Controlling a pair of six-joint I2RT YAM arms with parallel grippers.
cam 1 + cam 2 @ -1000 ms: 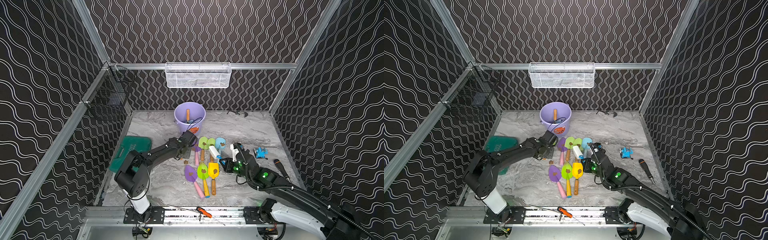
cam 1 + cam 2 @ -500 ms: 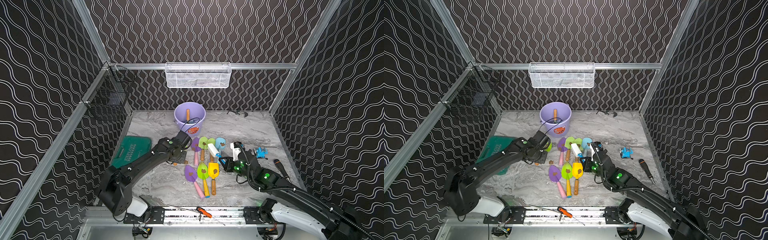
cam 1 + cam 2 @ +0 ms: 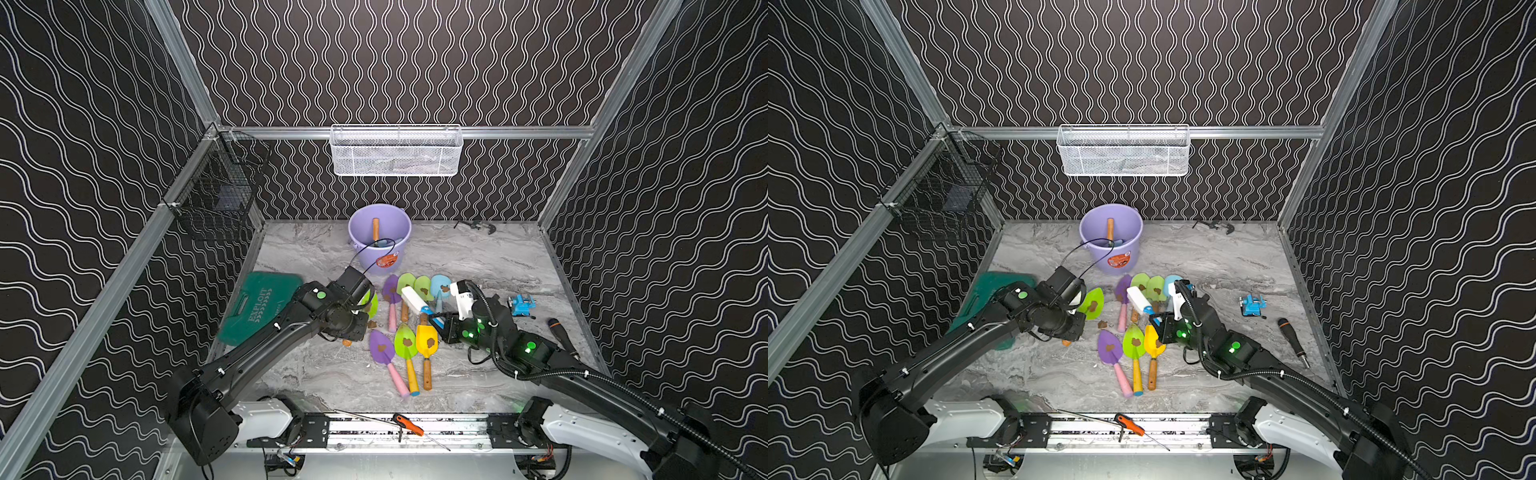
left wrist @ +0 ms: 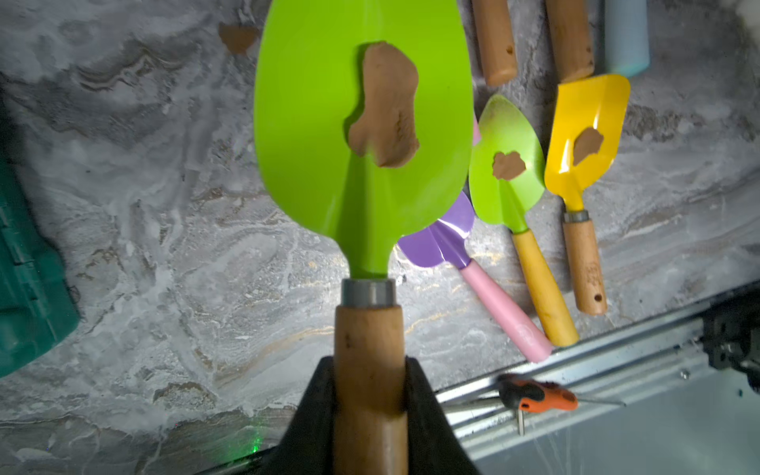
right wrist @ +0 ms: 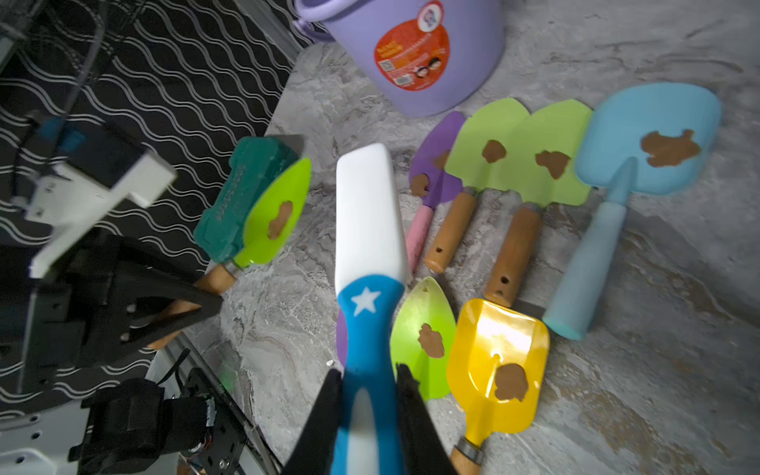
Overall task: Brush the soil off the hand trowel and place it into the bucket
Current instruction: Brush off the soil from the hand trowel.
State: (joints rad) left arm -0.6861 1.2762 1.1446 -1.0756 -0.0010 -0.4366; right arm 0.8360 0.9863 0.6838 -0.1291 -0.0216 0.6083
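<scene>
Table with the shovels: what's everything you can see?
trowels lying down: seven; two purple, three green, one yellow, one light blue; mid-table
held trowel: one, green, in the left gripper
trowel in the bucket: one, brownish handle showing
soil: many clumps, brown, on blades and table
bucket: one, lavender, at the back
brush: one, white and blue, in the right gripper
white basket: one, back wall
black basket: one, left wall
case: one, dark green, left side
vise: one, blue, right side
screwdrivers: two; black-handled at right, orange-handled on front rail
clamp: one, dark, back right
left gripper: black, shut on held trowel
right gripper: black, shut on brush
</scene>
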